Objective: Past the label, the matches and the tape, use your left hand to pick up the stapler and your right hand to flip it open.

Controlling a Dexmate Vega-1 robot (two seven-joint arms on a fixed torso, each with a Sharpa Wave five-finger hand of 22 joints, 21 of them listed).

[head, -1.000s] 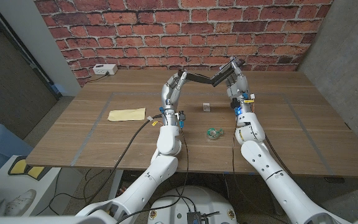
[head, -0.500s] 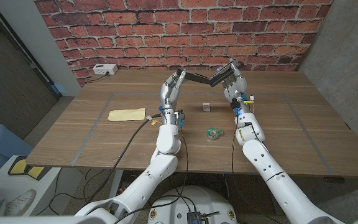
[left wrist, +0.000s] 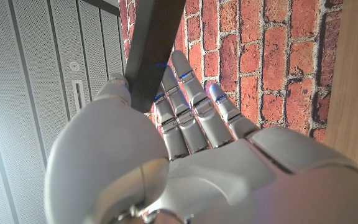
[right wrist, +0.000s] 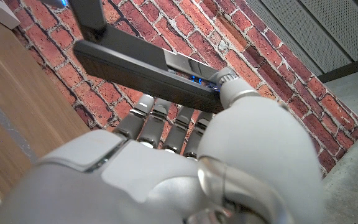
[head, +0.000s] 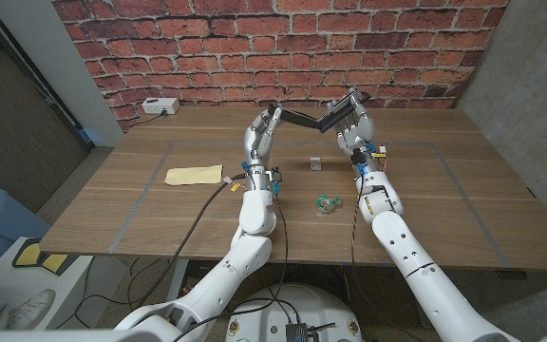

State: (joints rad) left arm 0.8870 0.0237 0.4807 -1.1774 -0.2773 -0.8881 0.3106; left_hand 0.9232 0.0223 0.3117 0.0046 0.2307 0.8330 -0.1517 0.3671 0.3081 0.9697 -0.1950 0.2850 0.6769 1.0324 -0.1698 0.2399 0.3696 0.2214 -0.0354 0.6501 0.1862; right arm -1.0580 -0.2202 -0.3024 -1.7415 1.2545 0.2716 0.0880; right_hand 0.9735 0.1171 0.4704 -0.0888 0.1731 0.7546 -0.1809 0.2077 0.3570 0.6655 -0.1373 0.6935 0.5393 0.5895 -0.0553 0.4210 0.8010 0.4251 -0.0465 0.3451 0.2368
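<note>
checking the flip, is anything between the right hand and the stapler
Nothing visible. The right hand already has its fingers on one arm of the stapler, and the left hand holds the other arm. The stapler is up off the table, swung open in a V.

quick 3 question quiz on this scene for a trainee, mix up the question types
1. True or false: the stapler lies closed on the table.
2. What lies nearest the right arm's elbow? A) tape B) label C) white box
3. Fill in: the left hand and right hand each hold one end of the ____.

Key: 1. False; it is held up above the table, hinged open in a V. 2. A. 3. stapler.
</note>
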